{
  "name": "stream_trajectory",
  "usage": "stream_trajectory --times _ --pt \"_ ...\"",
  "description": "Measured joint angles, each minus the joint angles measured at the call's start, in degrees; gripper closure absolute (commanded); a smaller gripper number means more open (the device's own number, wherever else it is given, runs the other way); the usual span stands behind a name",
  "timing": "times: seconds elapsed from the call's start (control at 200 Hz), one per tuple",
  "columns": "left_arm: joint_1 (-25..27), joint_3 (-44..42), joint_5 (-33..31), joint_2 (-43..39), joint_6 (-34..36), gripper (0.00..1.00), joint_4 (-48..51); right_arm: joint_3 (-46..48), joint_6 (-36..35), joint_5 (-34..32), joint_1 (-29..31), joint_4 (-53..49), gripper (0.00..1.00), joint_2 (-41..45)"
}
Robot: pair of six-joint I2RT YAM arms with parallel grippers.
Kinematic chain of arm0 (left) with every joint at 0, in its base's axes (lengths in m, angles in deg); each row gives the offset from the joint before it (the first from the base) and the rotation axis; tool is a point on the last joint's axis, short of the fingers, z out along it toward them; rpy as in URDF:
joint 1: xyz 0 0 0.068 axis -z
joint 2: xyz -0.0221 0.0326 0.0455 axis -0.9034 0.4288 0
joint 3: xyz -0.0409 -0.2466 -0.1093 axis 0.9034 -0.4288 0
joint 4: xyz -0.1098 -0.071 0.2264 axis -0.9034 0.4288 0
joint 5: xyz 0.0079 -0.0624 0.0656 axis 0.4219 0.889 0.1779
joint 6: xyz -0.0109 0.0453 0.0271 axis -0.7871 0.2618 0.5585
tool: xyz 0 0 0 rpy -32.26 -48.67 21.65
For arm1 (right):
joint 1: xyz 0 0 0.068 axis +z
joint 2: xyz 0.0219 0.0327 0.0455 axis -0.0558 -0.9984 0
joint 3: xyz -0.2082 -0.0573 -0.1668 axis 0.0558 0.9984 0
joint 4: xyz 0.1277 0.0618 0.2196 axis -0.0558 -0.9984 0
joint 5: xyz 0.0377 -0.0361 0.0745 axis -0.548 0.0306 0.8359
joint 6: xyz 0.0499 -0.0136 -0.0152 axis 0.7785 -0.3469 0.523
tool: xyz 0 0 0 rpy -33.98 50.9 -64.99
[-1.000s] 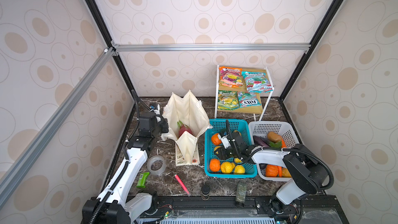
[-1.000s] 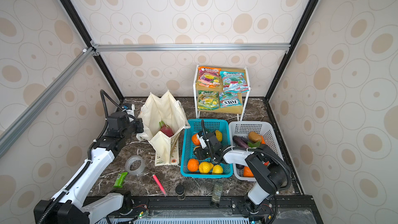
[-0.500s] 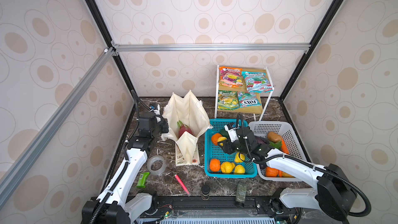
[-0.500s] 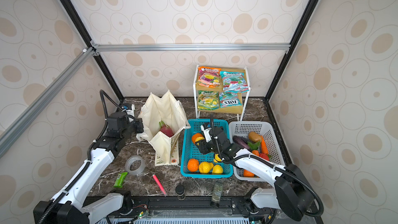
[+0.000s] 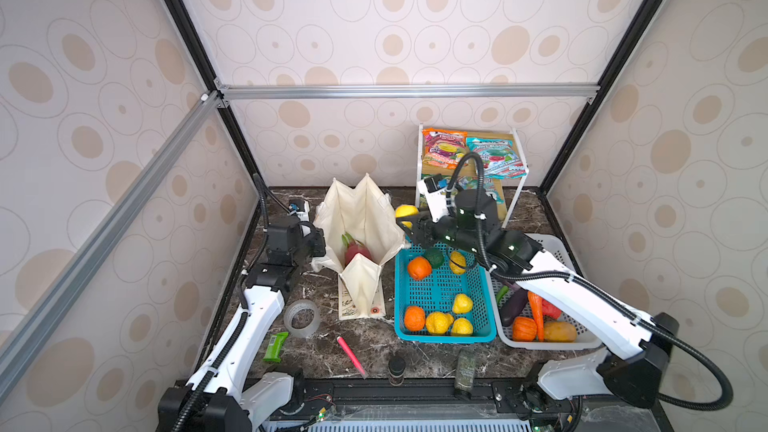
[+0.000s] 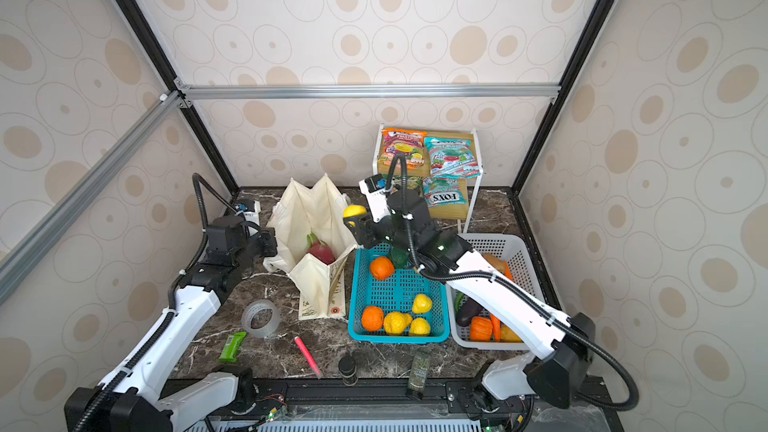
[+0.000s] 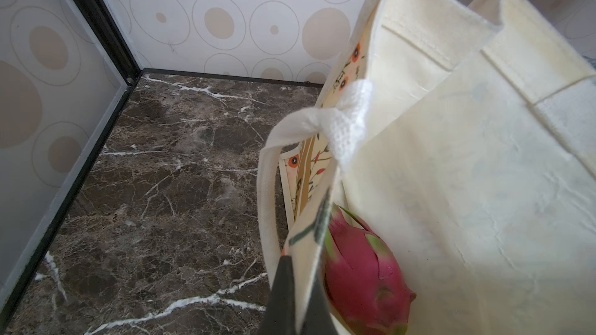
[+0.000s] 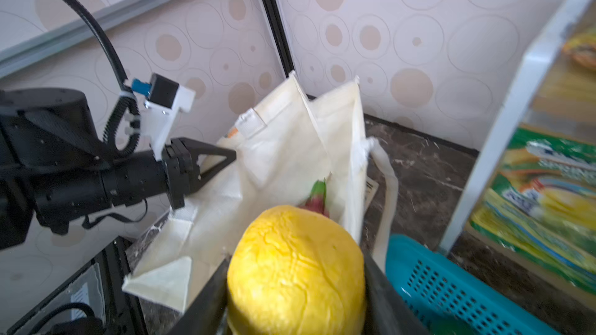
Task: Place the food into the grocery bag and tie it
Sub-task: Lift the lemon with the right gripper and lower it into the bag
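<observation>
At the far left, the black left gripper (image 5: 316, 241) is pressed together on the side rim of the tall cream canvas grocery bag with white handles (image 5: 357, 214), which stands open on the dark marble tabletop (image 5: 316, 355). The top views show only that contact. The left wrist view shows the fabric edge pinched between the two dark fingers (image 7: 280, 291), and the floral print on the bag's outer face. Inside the bag lies a pink toy dragon fruit with green tips (image 5: 355, 251). It is small in both top views and large against the inner wall in the left wrist view (image 7: 361, 272).

Just right of the bag's mouth, the black right gripper (image 6: 357, 222) hangs above the bag's right rim, clamped on a round wrinkled yellow toy citrus (image 6: 354, 211). The right wrist view shows its fingers (image 8: 383, 291) against both sides of the fruit (image 8: 296, 272), with the bag just beyond it.

Below the arm sits a turquoise perforated plastic basket (image 5: 440, 338) of orange and yellow toy fruit. A white plastic basket (image 5: 544, 344) to its right holds a purple toy eggplant (image 5: 513, 305). Behind them, glossy colourful candy packets (image 5: 444, 149) lie on a white-framed rack (image 5: 515, 201). They are blurred in the right wrist view.
</observation>
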Motion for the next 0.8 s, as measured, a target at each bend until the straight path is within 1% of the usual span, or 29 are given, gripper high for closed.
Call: stream_trajectory --times 0.185,0.335,0.47,0.58,0.71,0.8 --pt "0.00 -0.02 0.22 -0.02 0.00 1.00 0.00 -14.34 -0.81 -1.07 3.15 -3.13 0.50 -16.76" --pt "0.00 -0.07 0.55 -0.33 -0.02 1.00 -0.02 -25.70 -0.98 -3.82 5.44 -9.14 0.50 -31.74" --pt "0.00 -0.07 0.52 -0.44 0.00 1.00 -0.04 -32.54 -0.57 -6.23 6.75 -14.56 0.50 -42.12" --pt "0.00 -0.15 0.52 -0.44 0.00 1.00 -0.02 -33.62 0.48 -7.13 7.06 -17.49 0.49 -46.40" --pt "0.00 -0.17 0.50 -0.55 0.00 1.00 -0.35 -34.21 1.27 -8.24 7.06 -18.71 0.43 -47.84" --pt "0.00 -0.17 0.50 -0.66 -0.02 1.00 -0.42 -36.02 1.46 -9.07 7.06 -19.43 0.36 -48.39"
